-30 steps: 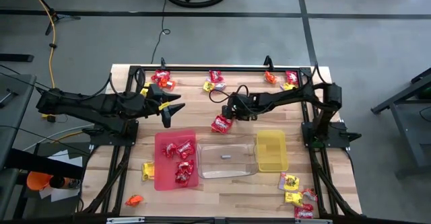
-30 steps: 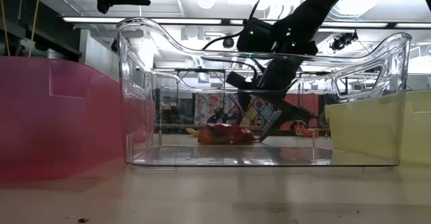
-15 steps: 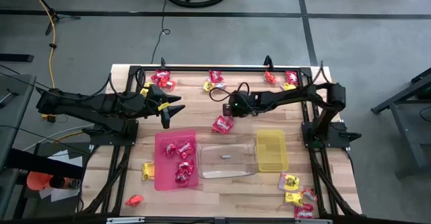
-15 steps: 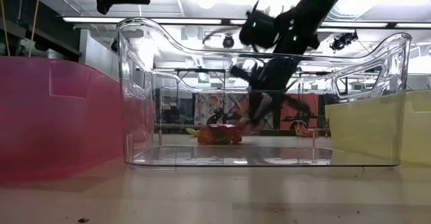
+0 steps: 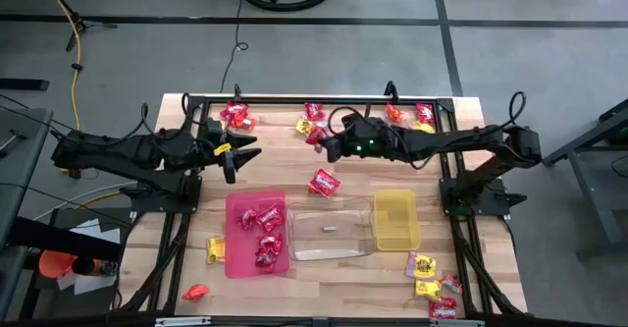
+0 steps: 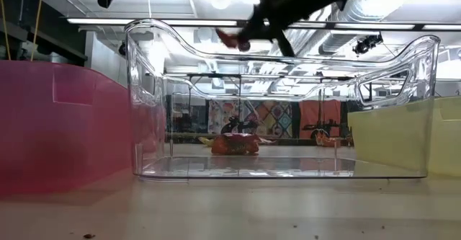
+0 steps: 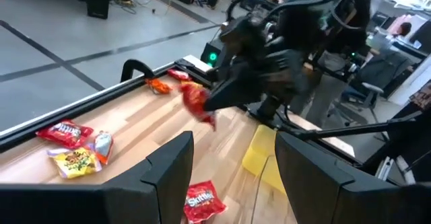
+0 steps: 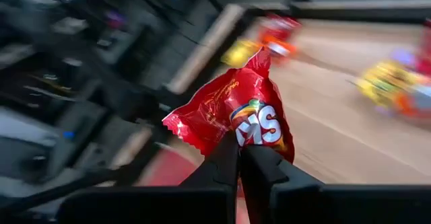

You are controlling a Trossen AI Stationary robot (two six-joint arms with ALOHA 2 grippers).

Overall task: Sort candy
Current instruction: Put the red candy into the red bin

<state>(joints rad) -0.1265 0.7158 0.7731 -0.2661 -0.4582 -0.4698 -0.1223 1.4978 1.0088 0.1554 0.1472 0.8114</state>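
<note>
High view gives me the layout I need: my right gripper (image 5: 327,146) sits up over the far half of the table, near the cluster of candy along the far rail, and it is pinching a red candy packet (image 8: 237,116) by its lower edge, with both fingers closed tight on the wrapper as the right wrist view shows plainly. The packet hangs clear of the wood; in the low view it shows as a small red shape (image 6: 229,40) high above the clear tray (image 6: 288,103). The relation I care about is where the red tray (image 5: 257,235) lies from this hand: on the high view it is at roughly seven o'clock from the gripper, toward the near edge and over to the left, with several red packets already in it. The clear tray lies at about six o'clock and the yellow tray (image 5: 395,219) at about five, so I judge the carry has to swing left of both. Another red packet (image 5: 324,182) rests on the wood between the gripper and the trays. My left gripper (image 5: 234,156) waits over the left side of the table with its fingers spread and nothing between them, nearer to the red tray than the right hand is.
</note>
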